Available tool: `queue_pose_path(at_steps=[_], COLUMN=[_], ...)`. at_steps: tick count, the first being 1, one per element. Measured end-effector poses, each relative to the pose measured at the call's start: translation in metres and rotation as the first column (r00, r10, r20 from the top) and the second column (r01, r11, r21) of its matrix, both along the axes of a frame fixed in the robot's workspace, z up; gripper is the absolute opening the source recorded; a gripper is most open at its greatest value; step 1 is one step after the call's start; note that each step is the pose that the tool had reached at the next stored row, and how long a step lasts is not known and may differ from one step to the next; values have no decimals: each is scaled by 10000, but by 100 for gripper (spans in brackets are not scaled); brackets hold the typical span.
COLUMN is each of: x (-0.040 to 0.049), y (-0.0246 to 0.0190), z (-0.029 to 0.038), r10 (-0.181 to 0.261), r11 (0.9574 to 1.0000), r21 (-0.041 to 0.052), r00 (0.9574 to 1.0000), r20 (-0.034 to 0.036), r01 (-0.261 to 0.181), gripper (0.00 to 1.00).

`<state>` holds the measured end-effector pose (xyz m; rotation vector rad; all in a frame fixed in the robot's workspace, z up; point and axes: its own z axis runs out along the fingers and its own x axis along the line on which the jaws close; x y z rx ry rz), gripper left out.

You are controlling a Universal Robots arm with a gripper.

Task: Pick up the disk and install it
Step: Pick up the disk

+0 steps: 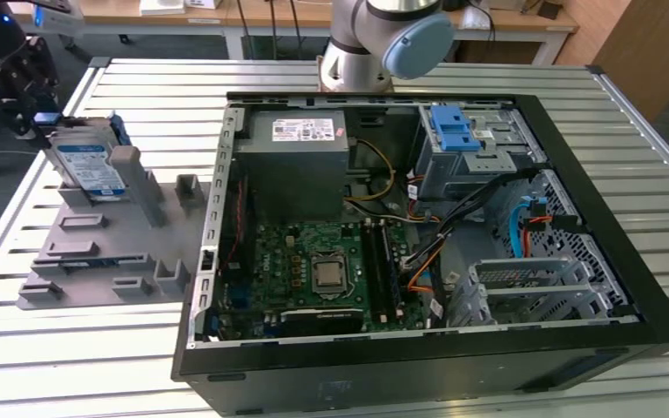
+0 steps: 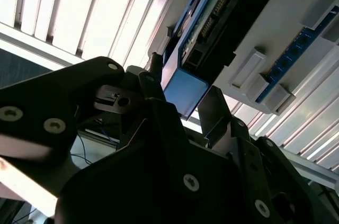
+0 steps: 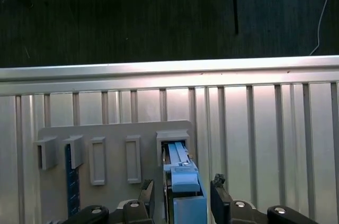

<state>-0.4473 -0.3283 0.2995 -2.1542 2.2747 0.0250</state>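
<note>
The disk [image 1: 88, 165], silver with a white-and-blue label and a blue frame, stands on edge in a slot of the grey holder plate [image 1: 102, 252] at the exterior view's left. My gripper [image 1: 42, 117] hovers at the disk's outer end. In the first wrist view the gripper [image 3: 183, 191] is open and straddles the disk's blue end [image 3: 185, 181], with a small gap on each side. The second wrist view shows a dark finger [image 2: 153, 78] beside that blue end [image 2: 184, 86].
An open black computer case [image 1: 613, 226] lies on the slatted metal table [image 1: 79, 366], with a grey power-supply box [image 1: 293, 161], a motherboard [image 1: 323, 270] and a blue bracket [image 1: 456, 131] in the drive cage. The arm's base [image 1: 364, 52] stands behind the case.
</note>
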Motion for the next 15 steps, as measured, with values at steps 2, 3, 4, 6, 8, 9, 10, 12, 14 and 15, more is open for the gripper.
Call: queue_pose_path(at_steps=[2,3,4,6,8,9,10,12,14,15], x=[0,0,0,0,0,0,0,0,0,0], y=[0,0,0,0,0,0,0,0,0,0], z=[-18,-26,-33,-49,-67,-74,-82,-91,-93,-94], r10=[-1,-1,0,0,0,1,2,4,4,4], r11=[10000,10000,10000,10000,10000,10000,10000,10000,10000,10000], r21=[-1,-1,-1,0,-1,-1,0,-1,-2,-1], r00=[10000,10000,10000,10000,10000,10000,10000,10000,10000,10000], r20=[-18,-18,-19,-18,-19,-19,-18,-20,-21,-19], r01=[1,1,0,0,0,-1,-2,-4,-4,-4], gripper=[54,54,54,54,54,54,54,54,54,54])
